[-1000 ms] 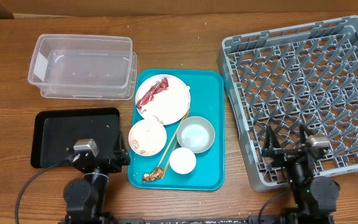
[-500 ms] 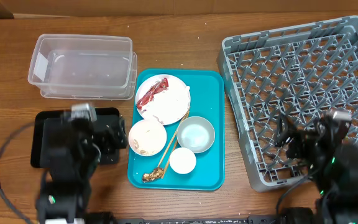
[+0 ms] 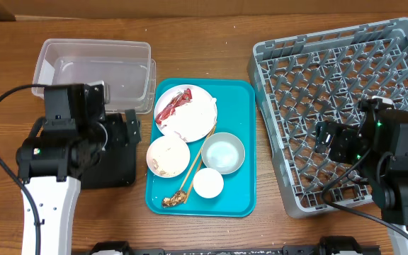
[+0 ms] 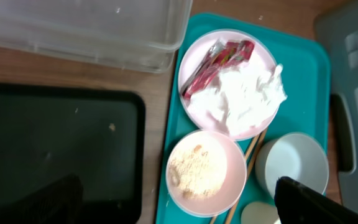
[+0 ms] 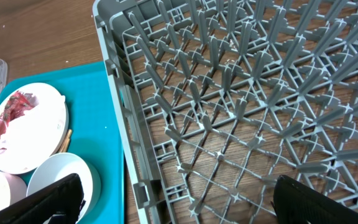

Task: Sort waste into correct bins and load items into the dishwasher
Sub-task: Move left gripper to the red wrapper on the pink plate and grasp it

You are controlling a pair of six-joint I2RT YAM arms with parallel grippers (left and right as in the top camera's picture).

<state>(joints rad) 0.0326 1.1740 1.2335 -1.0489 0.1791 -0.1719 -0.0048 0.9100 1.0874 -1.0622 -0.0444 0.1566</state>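
Observation:
A teal tray [image 3: 241, 193] holds a pink plate [image 3: 202, 122] with a red wrapper [image 3: 173, 106] and a white napkin [image 4: 248, 99]. It also holds a pink bowl [image 3: 167, 156] with crumbs, a pale bowl [image 3: 223, 152], a small white cup [image 3: 208, 183], chopsticks [image 3: 194, 168] and a crumpled gold wrapper. My left gripper [image 3: 129, 126] is open and empty above the black tray's right edge. My right gripper [image 3: 326, 138] is open and empty [image 5: 185, 208] above the grey dish rack [image 3: 346, 78].
A clear plastic bin [image 3: 94, 71] stands at the back left. A black tray [image 3: 112, 166] lies in front of it, left of the teal tray. The dish rack [image 5: 241, 93] fills the right side and holds nothing. The table is wood.
Both arms have risen from the table's front edge and moved away from it. The left now hangs over the black tray, the right over the rack. The dishes have not moved.

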